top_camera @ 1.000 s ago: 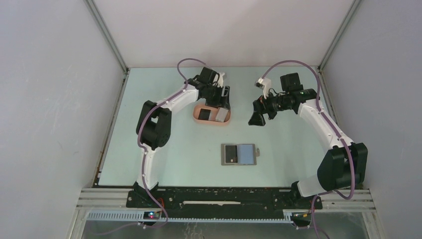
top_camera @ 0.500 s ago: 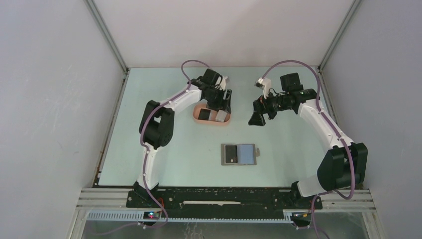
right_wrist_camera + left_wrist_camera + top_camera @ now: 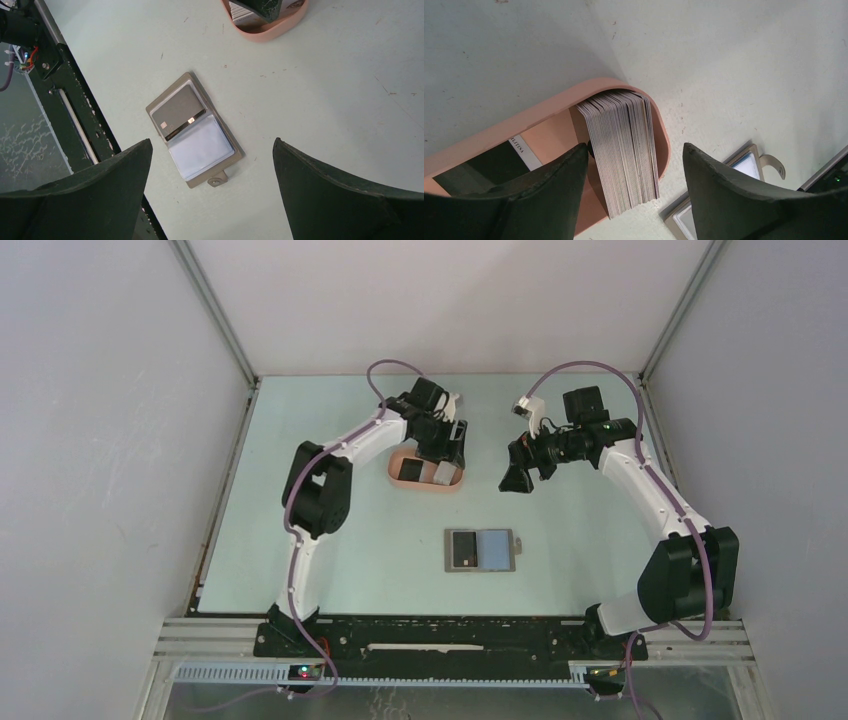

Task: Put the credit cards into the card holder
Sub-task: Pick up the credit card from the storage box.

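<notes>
The salmon-pink card holder lies at mid-table. It holds a black card and a whitish-grey stack of credit cards standing on edge at its right end. My left gripper hangs open just over that end, the stack between its jaws. The left finger is close against the stack and the right finger stands apart from it. My right gripper hovers open and empty to the right of the holder.
A grey folding wallet lies open nearer the arm bases, with a dark card in one pocket and a clear sleeve beside it. Grey walls enclose the table on three sides. The black base rail runs along the near edge.
My left arm has shifted a little, its wrist moving slightly right and down over the holder. The right arm, the cards and the wallet have not moved.
</notes>
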Controlling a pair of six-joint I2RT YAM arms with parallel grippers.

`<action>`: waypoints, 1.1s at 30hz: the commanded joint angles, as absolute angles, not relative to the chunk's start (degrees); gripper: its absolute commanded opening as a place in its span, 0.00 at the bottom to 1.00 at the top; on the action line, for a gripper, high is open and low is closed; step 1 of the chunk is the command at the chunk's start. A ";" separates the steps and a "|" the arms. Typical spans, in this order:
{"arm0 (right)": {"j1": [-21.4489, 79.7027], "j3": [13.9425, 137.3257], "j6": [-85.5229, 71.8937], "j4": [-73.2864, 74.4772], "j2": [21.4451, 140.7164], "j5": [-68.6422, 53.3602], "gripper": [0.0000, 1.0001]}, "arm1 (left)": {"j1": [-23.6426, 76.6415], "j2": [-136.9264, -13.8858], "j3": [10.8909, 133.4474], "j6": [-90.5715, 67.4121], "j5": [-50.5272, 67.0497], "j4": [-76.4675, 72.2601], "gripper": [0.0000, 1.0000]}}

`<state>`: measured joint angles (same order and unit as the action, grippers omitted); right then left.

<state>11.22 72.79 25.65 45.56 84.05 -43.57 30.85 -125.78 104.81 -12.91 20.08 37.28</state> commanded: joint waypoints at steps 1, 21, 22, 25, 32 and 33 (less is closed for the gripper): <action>10.90 73.04 26.59 45.53 84.11 -43.77 1.00 | 31.28 -127.02 108.63 -11.28 20.06 38.82 0.74; 10.90 73.05 26.70 45.53 84.38 -43.59 1.00 | 31.64 -123.97 106.28 -11.14 22.90 36.95 0.70; 10.90 73.05 26.76 45.55 84.42 -43.59 1.00 | 31.64 -123.94 106.26 -11.17 23.06 36.90 0.69; 10.94 73.04 26.67 45.60 84.34 -43.59 1.00 | 31.61 -123.70 106.11 -11.21 23.22 36.79 0.67; 10.89 73.04 26.72 45.59 84.42 -43.68 1.00 | 31.47 -122.66 105.13 -11.39 22.87 36.19 0.65; 10.90 73.04 26.79 45.60 84.40 -43.68 1.00 | 31.40 -122.53 105.00 -11.39 22.91 36.11 0.65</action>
